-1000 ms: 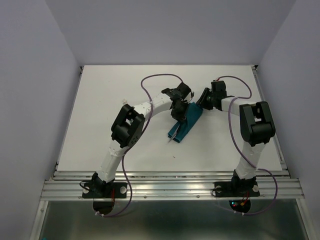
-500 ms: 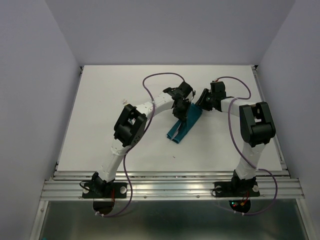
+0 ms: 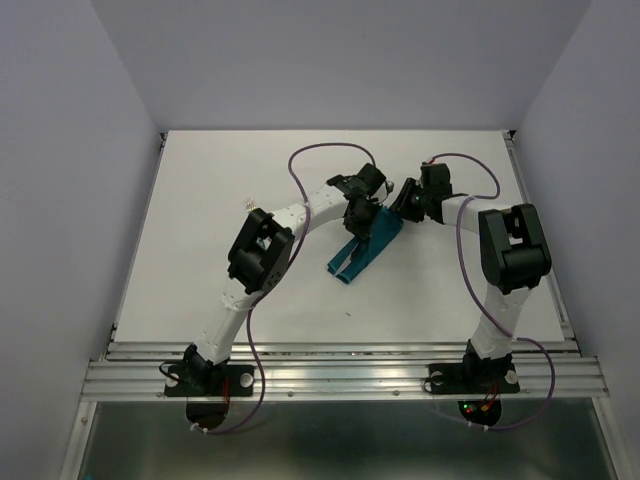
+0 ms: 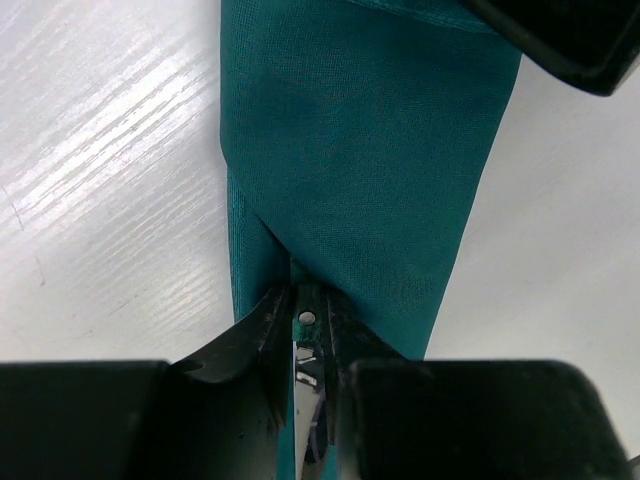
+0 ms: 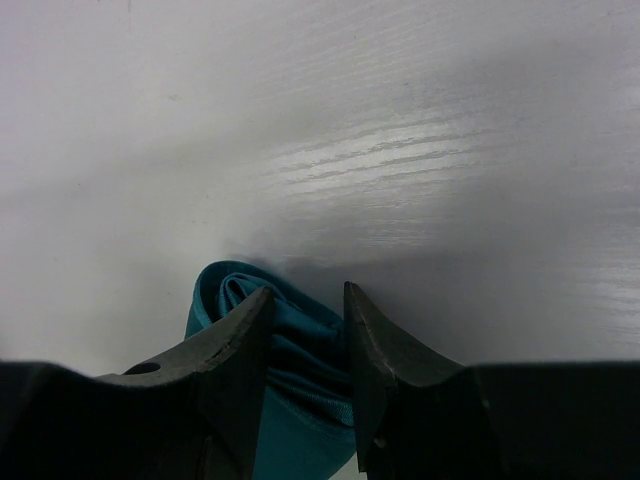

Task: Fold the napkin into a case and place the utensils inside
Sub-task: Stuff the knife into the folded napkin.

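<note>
The teal napkin [image 3: 352,258] lies at mid-table as a narrow, long folded case, slanting from near left to far right. My left gripper [image 3: 362,228] stands over its middle. In the left wrist view this gripper [image 4: 306,325] is shut on a utensil [image 4: 305,303]: a thin dark handle end with a small hole, at the fold of the napkin [image 4: 370,150], with shiny metal behind it. My right gripper [image 3: 398,212] is at the case's far end. In its own view it [image 5: 305,320] is shut on the bunched napkin [image 5: 300,350].
The white table [image 3: 200,220] has grey walls at the left, right and back. A purple cable [image 3: 320,155] loops above the left arm, and another arcs over the right arm. A metal rail [image 3: 340,365] runs along the near edge by the arm bases.
The near end of the napkin case has swung a little to the left, and the silver tip that stuck out there no longer shows. Both grippers hold as before.
</note>
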`<state>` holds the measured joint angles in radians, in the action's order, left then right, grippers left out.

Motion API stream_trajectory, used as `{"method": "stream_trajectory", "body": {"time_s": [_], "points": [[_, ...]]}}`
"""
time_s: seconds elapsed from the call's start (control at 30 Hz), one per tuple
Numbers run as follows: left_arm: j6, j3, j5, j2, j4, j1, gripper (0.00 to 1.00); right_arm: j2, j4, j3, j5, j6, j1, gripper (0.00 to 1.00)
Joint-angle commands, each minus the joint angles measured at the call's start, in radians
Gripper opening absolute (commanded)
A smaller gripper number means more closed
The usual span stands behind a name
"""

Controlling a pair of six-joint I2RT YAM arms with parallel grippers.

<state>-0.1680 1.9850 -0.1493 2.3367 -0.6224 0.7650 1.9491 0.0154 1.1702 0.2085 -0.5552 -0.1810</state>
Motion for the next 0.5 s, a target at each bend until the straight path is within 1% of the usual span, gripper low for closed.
{"method": "stream_trajectory", "body": {"time_s": [0.0, 0.47], "points": [[0.067, 0.034, 0.033, -0.057, -0.010, 0.003, 0.00, -0.001, 0.050, -0.026, 0.025, 0.040, -0.014, 0.40], [0.085, 0.057, 0.048, -0.108, -0.085, 0.005, 0.00, -0.009, 0.063, -0.015, 0.042, 0.066, -0.014, 0.41]]}}
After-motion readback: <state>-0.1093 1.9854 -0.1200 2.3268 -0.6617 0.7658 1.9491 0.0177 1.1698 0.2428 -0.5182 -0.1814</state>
